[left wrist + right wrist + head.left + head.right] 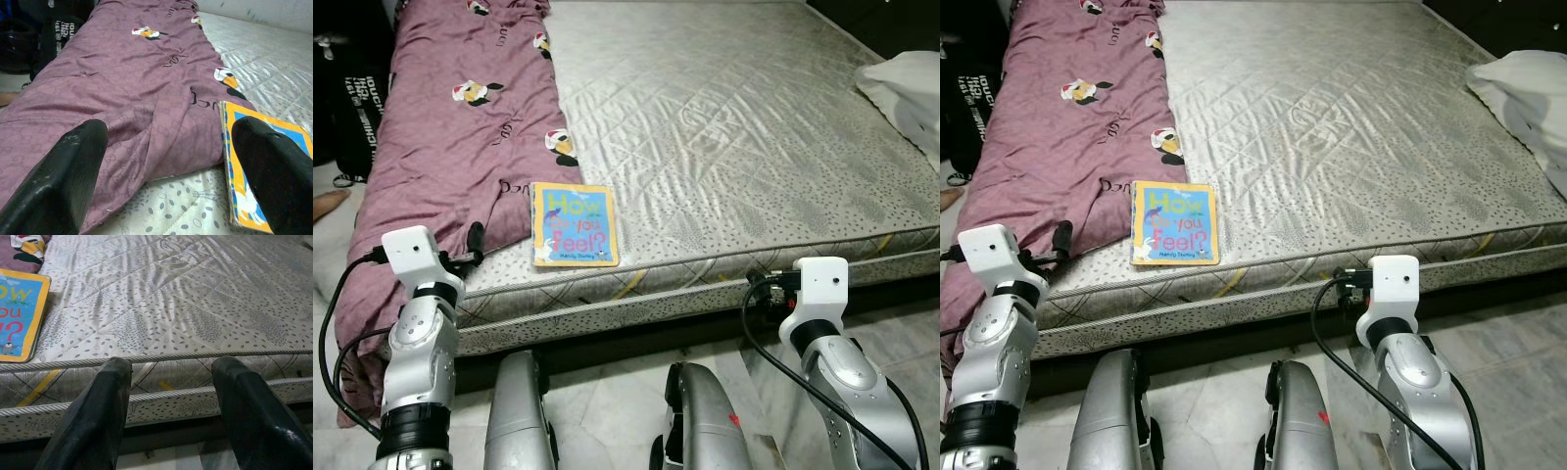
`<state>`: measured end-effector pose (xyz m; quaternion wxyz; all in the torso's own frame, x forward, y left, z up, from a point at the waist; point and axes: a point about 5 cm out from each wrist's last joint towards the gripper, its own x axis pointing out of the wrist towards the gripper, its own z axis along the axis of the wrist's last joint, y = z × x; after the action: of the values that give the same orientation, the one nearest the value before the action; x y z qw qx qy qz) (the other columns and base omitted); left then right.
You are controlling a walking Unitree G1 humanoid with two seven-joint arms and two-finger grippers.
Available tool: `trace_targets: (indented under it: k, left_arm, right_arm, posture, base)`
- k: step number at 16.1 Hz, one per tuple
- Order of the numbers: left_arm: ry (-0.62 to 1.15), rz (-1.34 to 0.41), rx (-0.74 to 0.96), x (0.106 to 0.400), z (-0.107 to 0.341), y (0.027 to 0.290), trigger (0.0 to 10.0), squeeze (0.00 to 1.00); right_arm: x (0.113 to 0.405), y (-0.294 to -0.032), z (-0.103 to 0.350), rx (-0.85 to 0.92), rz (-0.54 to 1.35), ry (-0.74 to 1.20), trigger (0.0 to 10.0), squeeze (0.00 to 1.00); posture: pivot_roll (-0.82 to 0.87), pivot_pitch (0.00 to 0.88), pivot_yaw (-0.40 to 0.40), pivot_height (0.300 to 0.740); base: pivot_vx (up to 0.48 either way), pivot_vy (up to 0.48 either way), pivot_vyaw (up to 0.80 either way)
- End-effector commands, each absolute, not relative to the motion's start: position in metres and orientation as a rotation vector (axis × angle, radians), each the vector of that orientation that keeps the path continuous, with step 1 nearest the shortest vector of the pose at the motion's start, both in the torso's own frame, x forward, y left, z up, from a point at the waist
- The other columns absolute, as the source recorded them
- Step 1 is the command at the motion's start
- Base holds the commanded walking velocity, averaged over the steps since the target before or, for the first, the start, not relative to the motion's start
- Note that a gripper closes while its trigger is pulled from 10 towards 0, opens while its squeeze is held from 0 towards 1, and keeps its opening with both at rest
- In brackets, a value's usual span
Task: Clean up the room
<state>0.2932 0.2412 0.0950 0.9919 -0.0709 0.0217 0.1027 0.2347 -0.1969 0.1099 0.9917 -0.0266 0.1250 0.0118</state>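
Note:
A picture book (574,225) with a yellow border and a blue cover lies flat near the front edge of the bare grey mattress (734,127). A purple quilt (460,127) with cartoon prints covers the mattress's left side and hangs over its corner. My left gripper (166,171) is open, raised over the mattress edge, with the quilt ahead of it and the book (254,161) beside one finger. My right gripper (168,396) is open too, facing the mattress's front edge right of the book (19,313).
A white pillow (906,88) lies at the mattress's right edge. Dark bags (357,108) stand on the floor left of the bed. The pale tiled floor (607,392) runs in front of the bed, where my legs stand.

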Motion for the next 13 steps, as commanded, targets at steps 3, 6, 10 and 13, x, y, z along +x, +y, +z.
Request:
trace_targets:
  k: [3,6,10,13]
  left_arm:
    - [0.024,0.213,-0.161,0.297,0.097,0.242,10.0,0.00]
    - [0.022,0.212,-0.166,0.299,0.096,0.240,10.0,0.00]
    - [0.014,0.197,-0.183,0.303,0.095,0.236,10.0,0.00]
    - [0.067,0.215,-0.199,0.307,0.088,0.233,10.0,0.00]
  right_arm:
    - [0.233,-0.197,0.114,-0.059,0.037,0.246,10.0,0.00]
    - [0.234,-0.197,0.116,-0.059,0.041,0.245,10.0,0.00]
    - [0.234,-0.198,0.117,-0.068,0.043,0.245,10.0,0.00]
    - [0.232,-0.199,0.117,-0.073,0.038,0.247,10.0,0.00]
  posture:
    - [-0.13,0.093,-0.055,0.560]
    - [-0.14,0.094,-0.055,0.560]
    - [-0.15,0.096,-0.054,0.560]
    - [-0.15,0.101,-0.057,0.560]
  base:
    - [0.399,0.000,0.00]
    - [0.480,0.000,0.00]
    - [0.480,0.000,0.00]
    - [0.000,0.000,0.00]
